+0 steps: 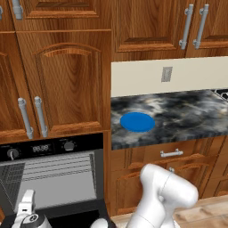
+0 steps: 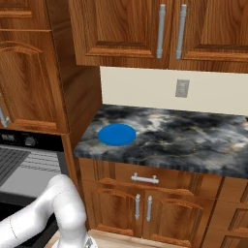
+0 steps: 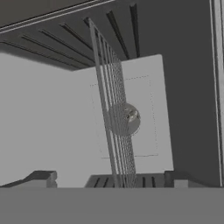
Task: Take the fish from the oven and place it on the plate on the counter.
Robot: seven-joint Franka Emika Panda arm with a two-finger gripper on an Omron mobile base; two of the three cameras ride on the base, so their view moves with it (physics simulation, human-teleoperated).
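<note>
Already open, oven (image 1: 49, 178) faces the tool (image 3: 109, 179), jaws apart, empty; blue plate (image 1: 137, 121) waits bare nr surface's (image 1: 187, 116) front-left corner, fish unfetched.

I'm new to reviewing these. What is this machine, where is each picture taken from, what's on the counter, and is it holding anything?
This is a rendered kitchen with a white robot arm on a driving base. Two pictures come from cameras on the base, behind the arm to its left and right. The third looks along the end effector, which points into the open oven at a wire rack. A blue plate lies on the marbled counter, with nothing on it. The end effector's jaws are spread wide and hold nothing.
</note>
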